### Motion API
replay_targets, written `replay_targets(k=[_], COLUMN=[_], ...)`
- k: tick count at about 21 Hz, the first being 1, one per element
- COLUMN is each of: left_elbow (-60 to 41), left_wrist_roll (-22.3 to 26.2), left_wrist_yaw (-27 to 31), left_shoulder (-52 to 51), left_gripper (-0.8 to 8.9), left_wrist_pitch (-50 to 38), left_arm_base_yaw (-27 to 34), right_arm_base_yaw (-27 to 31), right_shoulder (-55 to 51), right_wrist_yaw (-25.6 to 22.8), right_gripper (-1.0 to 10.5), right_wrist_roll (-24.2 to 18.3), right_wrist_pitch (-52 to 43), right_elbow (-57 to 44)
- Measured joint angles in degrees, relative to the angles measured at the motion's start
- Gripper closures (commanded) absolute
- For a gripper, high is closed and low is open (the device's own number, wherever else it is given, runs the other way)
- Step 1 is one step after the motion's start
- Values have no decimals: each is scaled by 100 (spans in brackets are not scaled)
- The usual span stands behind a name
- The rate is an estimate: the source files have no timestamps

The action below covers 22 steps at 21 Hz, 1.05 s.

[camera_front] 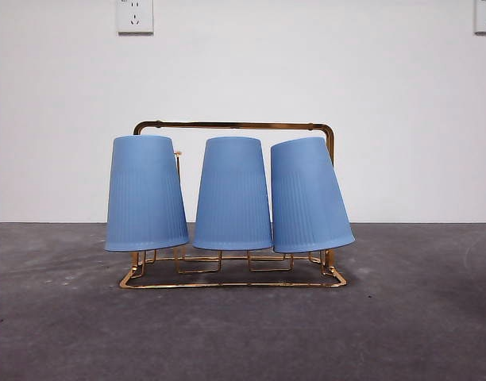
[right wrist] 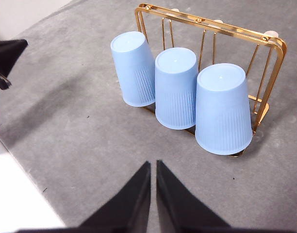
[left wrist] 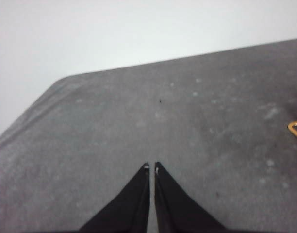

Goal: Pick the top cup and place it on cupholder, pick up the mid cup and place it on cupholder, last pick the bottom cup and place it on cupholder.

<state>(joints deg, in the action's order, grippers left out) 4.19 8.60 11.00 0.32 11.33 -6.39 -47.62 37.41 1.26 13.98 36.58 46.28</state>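
blue cups, all three, sitting upside down on gold cupholder (camera_front: 231,274) at frame centre: left cup (camera_front: 146,194), middle cup (camera_front: 233,194), right cup (camera_front: 308,196) leaning. task looking finished. left gripper (left wrist: 152,167), right gripper (right wrist: 153,165) both hanging closed, holding nothing.

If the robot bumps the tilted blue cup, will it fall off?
Probably it would wobble: the tilted cup leans outward on the cupholder. It looks like thin, light plastic, so a nudge may lift it. A peg inside likely stops a sideways slide.
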Motion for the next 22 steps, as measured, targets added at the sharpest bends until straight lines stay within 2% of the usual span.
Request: replay_targets(k=[5,13,22], left_elbow=[-160,-160,-232], left_wrist_roll=[-127,-286,-664], left_wrist_yaw=[-92,-1401,-1528], left_shoulder=[2,-2,-2], left_gripper=[805,805,805], left_wrist_pitch=[9,42,-116], left_arm_base_yaw=[74,450,599], right_arm_base_yaw=[0,0,0], right_shoulder=[0,0,0], right_wrist_yaw=[0,0,0], right_gripper=[933,933,933], right_wrist_roll=[0,0,0], right_wrist_pitch=[0,0,-2], right_elbow=[0,0,0])
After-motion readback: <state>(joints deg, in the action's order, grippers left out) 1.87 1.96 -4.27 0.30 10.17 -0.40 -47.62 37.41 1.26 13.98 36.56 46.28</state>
